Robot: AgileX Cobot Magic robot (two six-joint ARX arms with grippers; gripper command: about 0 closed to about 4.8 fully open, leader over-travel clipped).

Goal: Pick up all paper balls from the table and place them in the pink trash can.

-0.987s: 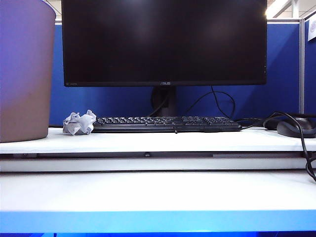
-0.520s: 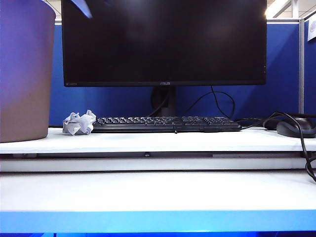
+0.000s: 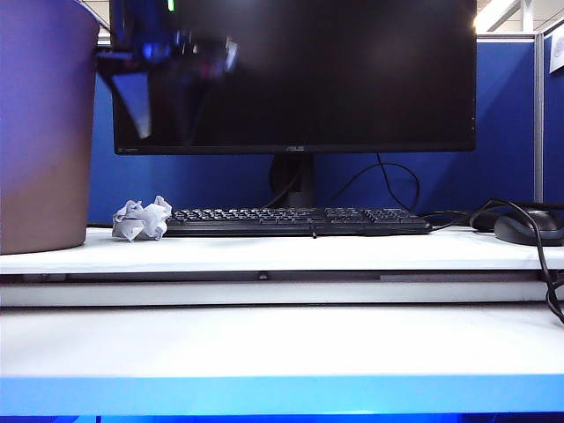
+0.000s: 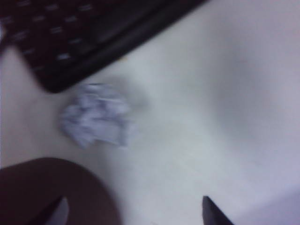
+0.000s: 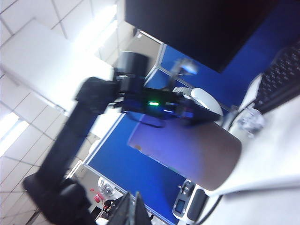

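Observation:
One crumpled grey-blue paper ball point(image 3: 141, 218) lies on the raised white desk surface point(image 3: 352, 251), between the pink trash can point(image 3: 44, 132) and the keyboard's left end. My left gripper point(image 3: 163, 119) hangs blurred well above the ball, just right of the can's rim. In the left wrist view the ball point(image 4: 96, 115) lies ahead of the open left gripper point(image 4: 133, 214), with nothing between its fingers, and the can's rim point(image 4: 61, 187) is beside one fingertip. My right gripper point(image 5: 133, 211) is shut and empty, raised and pointing toward the left arm and the can point(image 5: 187, 150).
A black keyboard point(image 3: 295, 220) lies right of the ball, under a large monitor point(image 3: 295, 75). A mouse point(image 3: 529, 229) and cables point(image 3: 546, 264) sit at the far right. The lower white table point(image 3: 282, 339) with a blue front edge runs across the foreground.
My left gripper has come down into the exterior view from the top, beside the trash can and above the paper ball. The ball has not moved.

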